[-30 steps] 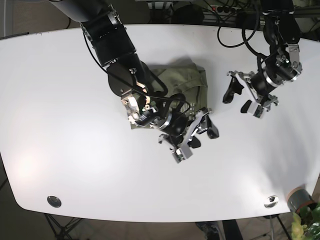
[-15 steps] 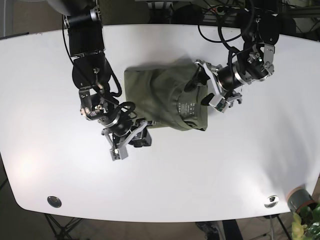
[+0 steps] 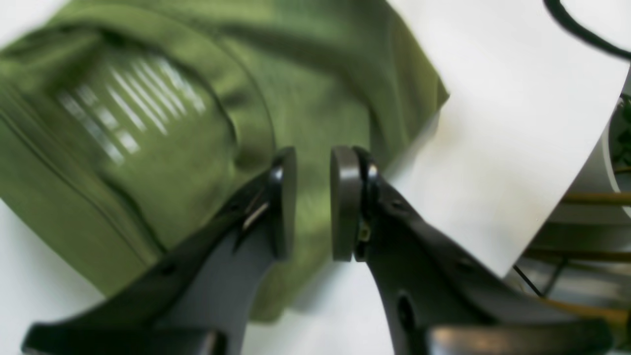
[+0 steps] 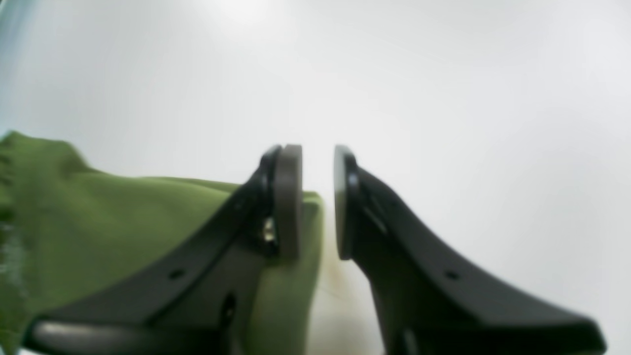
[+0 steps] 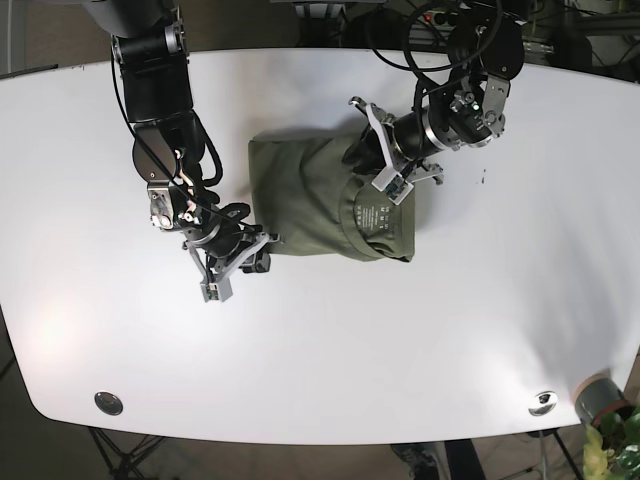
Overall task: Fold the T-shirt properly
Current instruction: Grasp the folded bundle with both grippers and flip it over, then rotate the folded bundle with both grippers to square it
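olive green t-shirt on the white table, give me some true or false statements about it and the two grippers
1. The olive green cotton T-shirt lies spread out flat with both sleeves extended. False: it is bunched into a compact, roughly rectangular bundle.
2. The left gripper has a narrow gap between its jaws, with green cloth behind it. True.
3. The right gripper is clamped shut on a thick fold of the shirt. False: its jaws stand apart at the shirt's corner, with nothing seen pinched between them.
4. White printed text shows on the shirt's fabric. True, near the neck opening.
5. The shirt hangs over the edge of the white table. False: it lies wholly on the tabletop, near the middle.
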### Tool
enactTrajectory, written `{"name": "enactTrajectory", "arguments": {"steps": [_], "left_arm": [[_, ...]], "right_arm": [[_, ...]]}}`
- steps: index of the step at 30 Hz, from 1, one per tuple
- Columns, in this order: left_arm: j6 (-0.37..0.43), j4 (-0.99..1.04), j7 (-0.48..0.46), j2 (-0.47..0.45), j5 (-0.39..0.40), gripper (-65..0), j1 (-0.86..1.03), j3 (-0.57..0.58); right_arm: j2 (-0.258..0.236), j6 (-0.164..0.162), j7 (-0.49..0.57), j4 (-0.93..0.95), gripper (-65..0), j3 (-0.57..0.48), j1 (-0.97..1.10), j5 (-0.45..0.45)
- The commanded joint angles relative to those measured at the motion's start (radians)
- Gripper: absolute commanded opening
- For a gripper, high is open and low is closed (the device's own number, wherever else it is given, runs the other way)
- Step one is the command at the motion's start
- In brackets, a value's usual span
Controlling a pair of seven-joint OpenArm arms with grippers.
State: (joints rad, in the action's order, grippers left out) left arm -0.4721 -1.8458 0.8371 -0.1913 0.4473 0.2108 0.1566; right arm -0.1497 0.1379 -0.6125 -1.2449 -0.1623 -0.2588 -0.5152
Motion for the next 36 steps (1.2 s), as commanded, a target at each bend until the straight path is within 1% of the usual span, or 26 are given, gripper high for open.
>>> {"name": "enactTrajectory", "arguments": {"steps": [1,5,11,17,19,21,24,29,31,36], "left_arm": [[-0.003,0.015,-0.019,-0.009,0.008,-55.3,-0.009,-0.004],[-0.004,0.067,-0.019,-0.02,0.006,-55.3,-0.009,-0.045],[-0.004,0.143,-0.02,-0.026,0.002,-55.3,-0.017,-0.099],[-0.004,0.254,-0.022,-0.05,0.003,-55.3,-0.084,-0.102],[-0.004,0.263,-0.022,-0.05,0.002,-55.3,-0.096,-0.105],[-0.004,0.265,-0.022,-0.052,0.002,-55.3,-0.109,-0.105],[-0.004,0.266,-0.02,-0.07,0.002,-55.1,-0.132,-0.099],[-0.004,0.295,-0.019,-0.073,0.0,-55.0,-0.189,-0.098],[-0.004,0.326,-0.019,-0.093,0.0,-55.0,-0.227,-0.096],[-0.004,0.389,-0.022,-0.122,0.0,-55.0,-0.314,-0.025]], "right_arm": [[-0.006,0.01,0.029,0.012,-54.5,0.004,-0.021,-0.006],[-0.006,0.01,0.053,0.024,-54.5,0.004,-0.018,-0.006],[-0.006,0.01,0.058,0.037,-54.5,0.004,-0.017,-0.006],[-0.006,0.01,0.062,0.07,-54.7,0.004,-0.018,-0.006],[-0.006,0.022,0.062,0.07,-54.7,0.004,-0.015,-0.006],[-0.008,0.047,0.062,0.07,-54.7,0.004,-0.003,-0.004],[-0.026,0.072,0.064,0.064,-54.9,0.005,0.014,0.011],[-0.027,0.073,0.064,0.018,-54.9,0.007,0.068,0.046],[-0.032,0.073,0.064,-0.022,-54.9,0.007,0.102,0.051],[-0.035,0.073,0.064,-0.097,-54.9,0.008,0.168,0.05]]}}
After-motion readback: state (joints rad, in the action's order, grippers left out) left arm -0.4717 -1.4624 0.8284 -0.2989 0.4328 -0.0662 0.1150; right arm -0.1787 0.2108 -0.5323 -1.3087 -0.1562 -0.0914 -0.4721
